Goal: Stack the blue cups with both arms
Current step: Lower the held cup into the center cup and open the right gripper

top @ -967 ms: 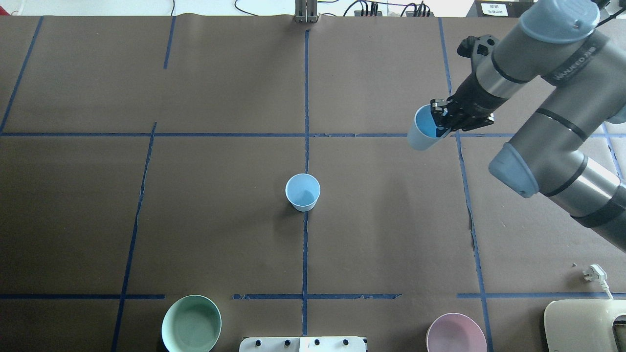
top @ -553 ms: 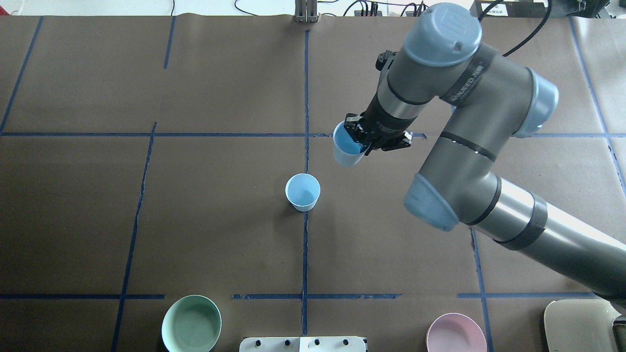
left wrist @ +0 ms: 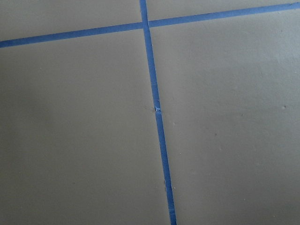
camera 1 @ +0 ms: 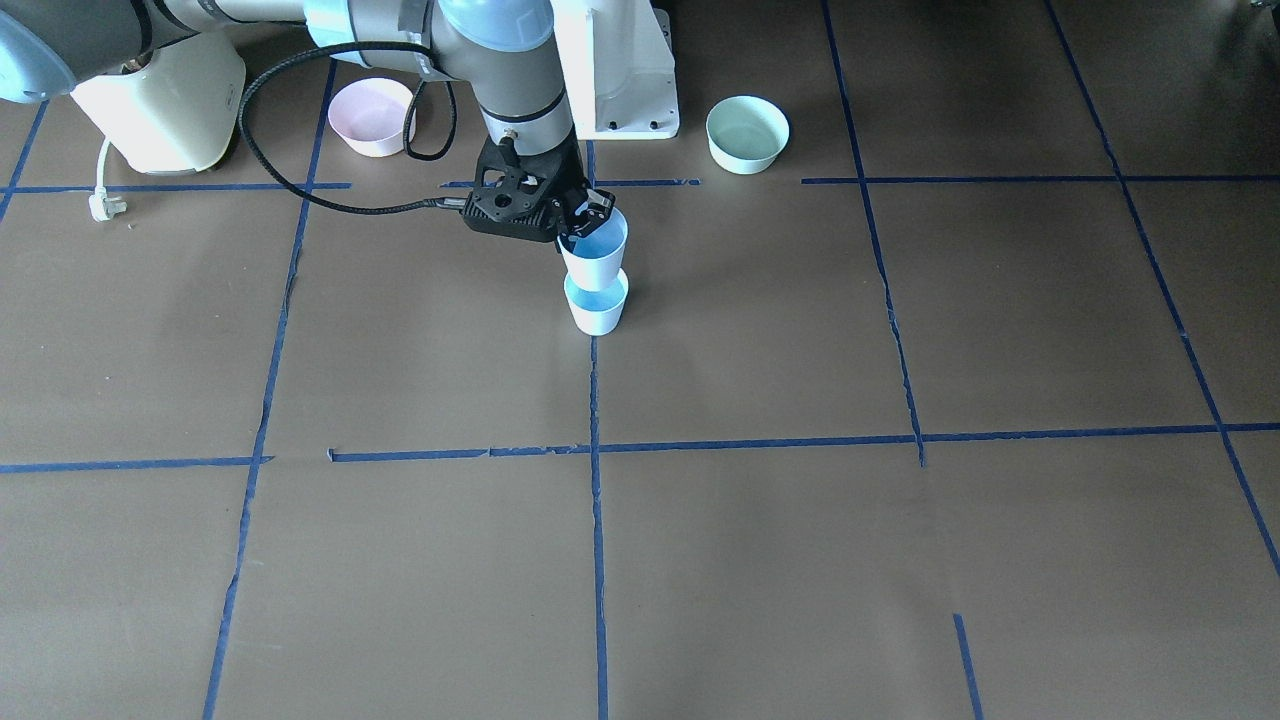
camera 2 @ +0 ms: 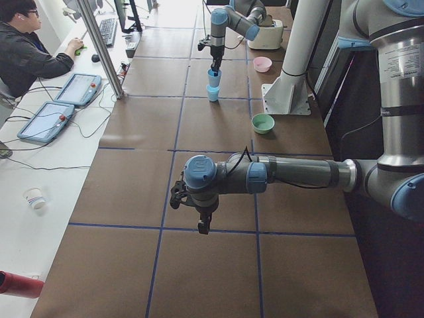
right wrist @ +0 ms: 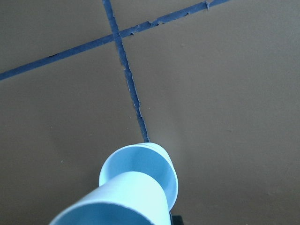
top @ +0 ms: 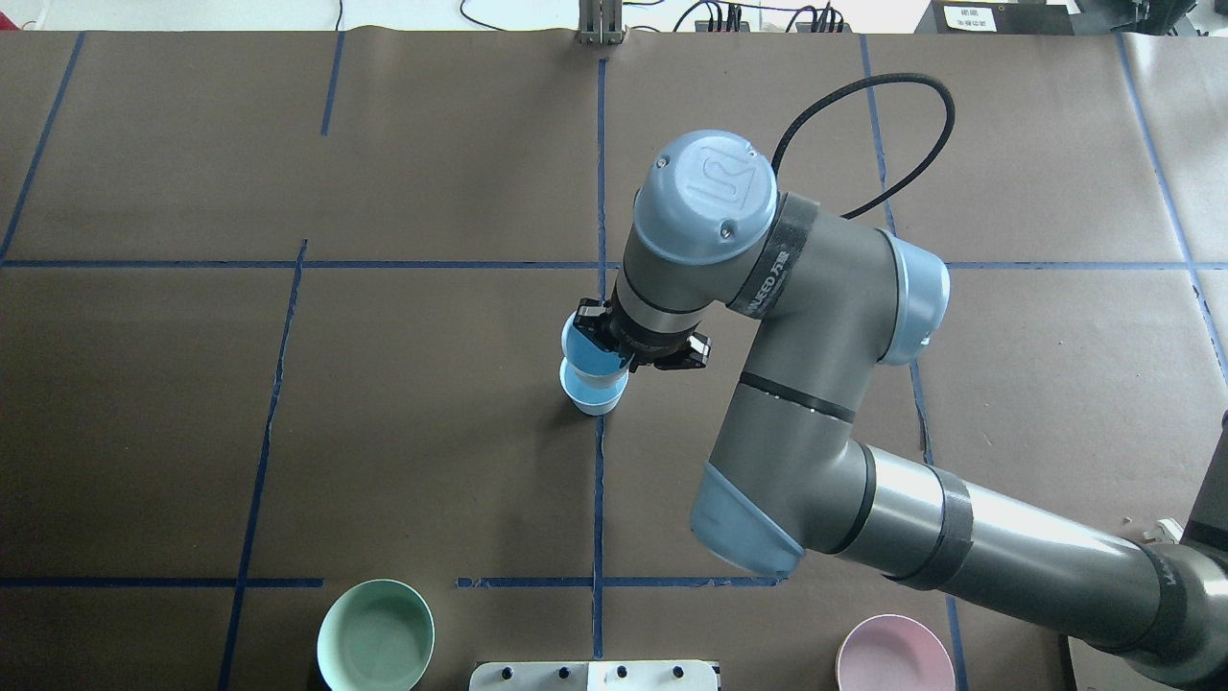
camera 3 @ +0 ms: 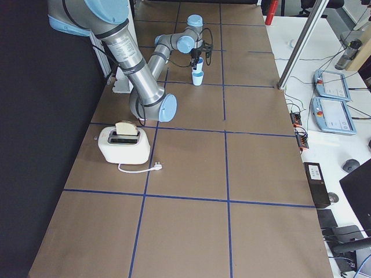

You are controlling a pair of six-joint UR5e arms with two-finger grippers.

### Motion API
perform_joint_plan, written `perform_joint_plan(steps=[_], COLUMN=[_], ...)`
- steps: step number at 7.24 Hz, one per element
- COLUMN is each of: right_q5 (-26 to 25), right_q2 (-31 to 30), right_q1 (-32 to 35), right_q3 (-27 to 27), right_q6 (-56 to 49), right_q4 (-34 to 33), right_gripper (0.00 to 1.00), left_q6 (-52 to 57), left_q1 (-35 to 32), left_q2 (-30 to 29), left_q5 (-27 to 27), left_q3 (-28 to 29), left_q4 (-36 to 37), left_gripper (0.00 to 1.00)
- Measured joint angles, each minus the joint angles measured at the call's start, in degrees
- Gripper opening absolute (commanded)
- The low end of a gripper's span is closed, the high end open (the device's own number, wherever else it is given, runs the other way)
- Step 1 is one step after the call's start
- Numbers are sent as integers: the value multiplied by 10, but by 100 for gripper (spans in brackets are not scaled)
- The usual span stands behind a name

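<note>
While right claw [camera 1: 586,218] clamps upper cup [camera 1: 597,260] over standing cup [camera 1: 597,310], left claw [camera 2: 204,228] state unclear.

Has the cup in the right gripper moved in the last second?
Yes: the held blue cup went left, from the right-hand tape line to over the standing blue cup on the centre line.

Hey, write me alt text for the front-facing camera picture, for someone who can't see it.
The right pincer holds one blue cup by its rim directly over a second blue cup standing on a blue tape line of the brown table. Beyond them, a pink bowl and a mint-green bowl flank the white robot base.
</note>
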Motion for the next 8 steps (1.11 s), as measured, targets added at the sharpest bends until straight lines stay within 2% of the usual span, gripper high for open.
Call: perform_joint_plan(steps=[1,2,3,6,8], right_q5=[-9,-16,-24,-38,-28], right_q2=[2,2,1,-1,-3], right_q1=[-6,-8,-8,-8,4], right_q3=[-3,-4,-5,-9,-9], right_q6=[3,4,3,-3,-29], right_q4=[0,0,1,1,3], right_gripper=[2,71,100,100,100], left_q6=[0,0,0,0,0], left_q1=[0,0,0,0,1], left_q2=[0,0,0,-1,-1], left_q5=[0,0,0,0,1], left_q3=[1,1,2,3,6], left_q4=[0,-1,-1,0,0], left_gripper=[100,100,100,100,100])
